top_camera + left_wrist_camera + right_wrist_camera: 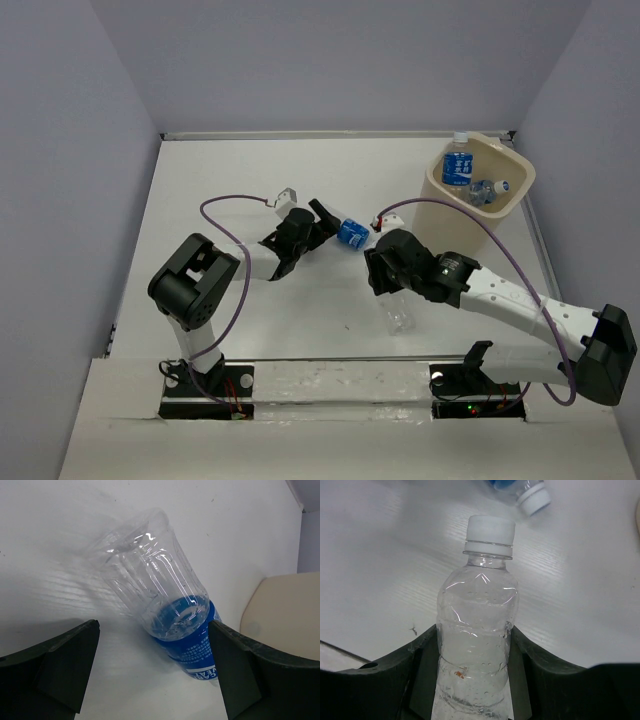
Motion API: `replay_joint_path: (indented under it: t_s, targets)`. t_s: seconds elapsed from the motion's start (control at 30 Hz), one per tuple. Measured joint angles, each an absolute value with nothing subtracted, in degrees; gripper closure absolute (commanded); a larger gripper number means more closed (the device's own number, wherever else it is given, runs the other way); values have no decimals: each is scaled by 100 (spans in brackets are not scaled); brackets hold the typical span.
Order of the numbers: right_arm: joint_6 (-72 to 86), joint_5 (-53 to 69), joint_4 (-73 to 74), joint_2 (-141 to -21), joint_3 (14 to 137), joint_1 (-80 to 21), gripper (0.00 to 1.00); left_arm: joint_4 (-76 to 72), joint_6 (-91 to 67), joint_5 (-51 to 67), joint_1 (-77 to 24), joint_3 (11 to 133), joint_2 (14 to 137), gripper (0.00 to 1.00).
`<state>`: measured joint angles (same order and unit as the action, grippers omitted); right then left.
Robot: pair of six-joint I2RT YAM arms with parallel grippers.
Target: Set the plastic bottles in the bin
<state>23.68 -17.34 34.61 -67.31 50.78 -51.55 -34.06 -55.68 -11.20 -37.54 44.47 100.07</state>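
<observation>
- Left jaws: wide open around a blue-labelled bottle [170,615]. It lies on the bench [250,180] just left of the bin [445,212]. One finger [240,675] sits right at the label, and the other [65,665] is apart from the bottle.
- Right jaws: closed on an unlabelled clear bottle [477,610]. Both fingers press its body below the shoulder, and the white cap points away from the wrist. This bottle is left of the bin and nearer the arm bases than the bin is.
- Bin: one labelled bottle [457,163] stands at its far left corner, cap above the rim. A second bottle [488,189] lies lower inside.
</observation>
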Motion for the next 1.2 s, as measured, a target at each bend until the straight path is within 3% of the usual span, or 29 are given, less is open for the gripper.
replay_joint_path:
  t_s: [0.47,0.67,0.7,0.83,1.0,1.2]
  targets:
    - [1463,-2233,2930,-7146,6973,-5260,76,-3430,-5680,-1393,-3577,5164,10639,1]
    - [336,-3616,1782,-7052,7437,-5170,77,-3485,-5697,-1461,-3577,5352,10975,10]
    - [121,-3780,1459,-6980,7441,-5089,77,-3485,-5699,-1479,-3577,5367,10982,16]
    - [-569,-4198,-73,-6534,7356,-3795,77,-3496,-5686,-1551,-3577,5404,10993,26]
    - [-768,-4569,-1365,-6296,6928,-2193,77,-3629,-5658,-1590,-3577,5511,11135,31]
    - [-1144,-4626,-2858,-6613,6254,-1409,77,-3813,-5575,-1533,-3516,5566,11251,44]
